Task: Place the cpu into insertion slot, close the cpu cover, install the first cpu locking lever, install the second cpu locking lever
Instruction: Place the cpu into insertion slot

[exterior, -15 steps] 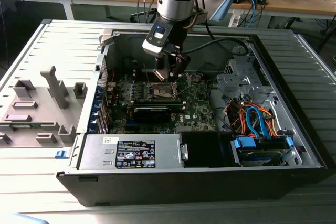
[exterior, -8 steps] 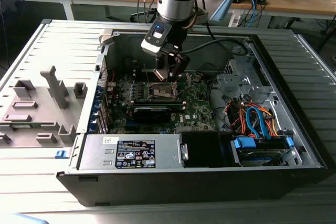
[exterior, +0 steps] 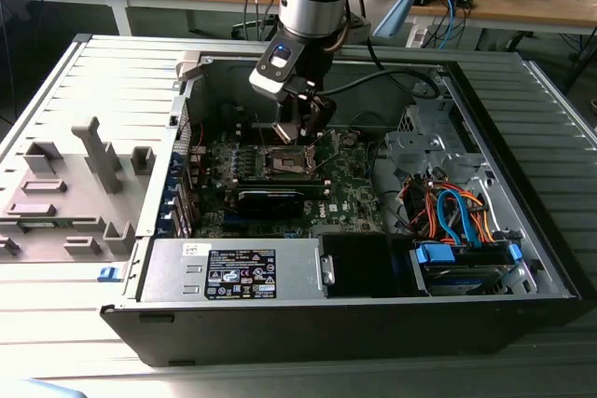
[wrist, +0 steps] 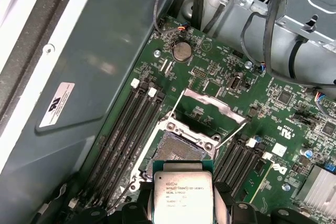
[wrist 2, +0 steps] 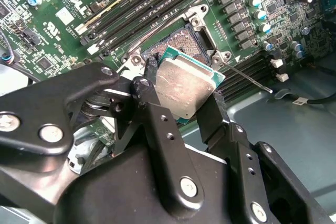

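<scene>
My gripper [wrist 2: 184, 98] is shut on the cpu [wrist 2: 186, 90], a flat square chip with a silvery top and a green edge, clamped by two opposite sides between black fingers [wrist 2: 152, 103]. The chip hangs tilted just above the insertion slot [wrist 2: 181, 43], whose dark pin field lies bare inside a silver rim. In the first wrist view the cpu [wrist: 182, 192] sits over the near edge of the slot [wrist: 176, 148]. The cpu cover [wrist: 210, 99] stands swung open beyond it. Two thin lever rods [wrist: 231, 132] stick up beside the socket. In the exterior view the gripper [exterior: 303, 132] hovers over the socket [exterior: 289, 163].
Black memory slots [wrist: 131, 124] flank the socket on both sides. A dark card [exterior: 270, 198] lies just in front of the socket in the exterior view. A grey power supply [exterior: 233, 267], a drive bay with blue and orange cables [exterior: 462, 230] and the case walls [exterior: 308, 333] enclose the board.
</scene>
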Controlling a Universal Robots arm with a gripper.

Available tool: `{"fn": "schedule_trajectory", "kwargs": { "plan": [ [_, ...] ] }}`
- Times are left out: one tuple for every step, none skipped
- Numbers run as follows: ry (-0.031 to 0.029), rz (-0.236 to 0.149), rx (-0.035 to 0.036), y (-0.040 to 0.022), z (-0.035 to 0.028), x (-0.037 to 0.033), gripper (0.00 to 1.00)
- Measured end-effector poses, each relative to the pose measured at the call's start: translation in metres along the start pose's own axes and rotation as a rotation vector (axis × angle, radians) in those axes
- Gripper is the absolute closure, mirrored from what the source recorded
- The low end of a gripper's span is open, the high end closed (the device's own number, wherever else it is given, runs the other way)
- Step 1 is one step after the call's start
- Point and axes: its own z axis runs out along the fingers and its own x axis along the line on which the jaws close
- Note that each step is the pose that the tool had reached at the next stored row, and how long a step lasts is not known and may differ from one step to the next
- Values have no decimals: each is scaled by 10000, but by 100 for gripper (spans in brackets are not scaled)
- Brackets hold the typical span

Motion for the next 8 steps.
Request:
{"fn": "schedule_trajectory", "kwargs": {
  "plan": [
    [0, 19, 0, 0, 0, 0, 45],
    [1, 37, -1, 0, 0, 0, 45],
    [3, 75, -2, 0, 0, 0, 45],
    [4, 117, -3, 0, 1, 0, 45],
    [6, 158, -4, 0, 1, 0, 45],
    [8, 197, -5, 0, 2, 0, 45],
    [9, 221, -6, 0, 2, 0, 45],
    [10, 252, -6, 0, 2, 0, 45]
  ]
}}
